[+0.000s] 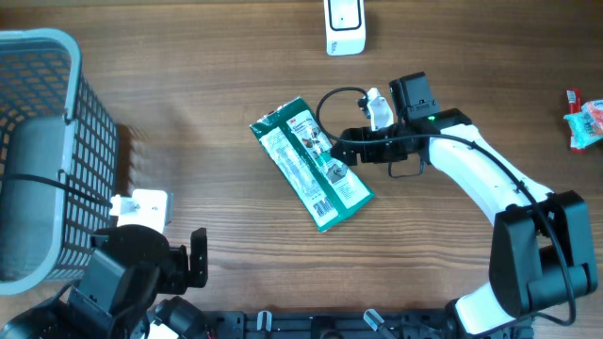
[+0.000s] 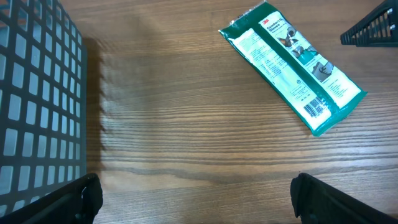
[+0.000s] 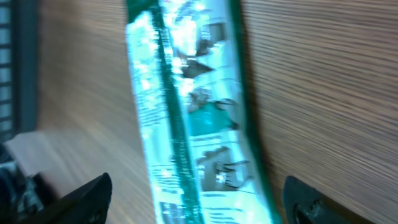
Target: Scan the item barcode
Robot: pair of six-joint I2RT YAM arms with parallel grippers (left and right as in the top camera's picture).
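Flat green-and-white packet [image 1: 311, 163] lies diagonally on the table [image 1: 217, 85], barcode [image 2: 316, 107] facing up.

Packet [image 1: 311, 162]: glossy plastic film, slightly wrinkled, shining with glare.
Table [image 1: 188, 104]: smooth matt wood with visible grain.
Basket [image 1: 42, 36], left: matt plastic lattice.
Right arm shell [image 1: 471, 169]: smooth, lightly glossy plastic.
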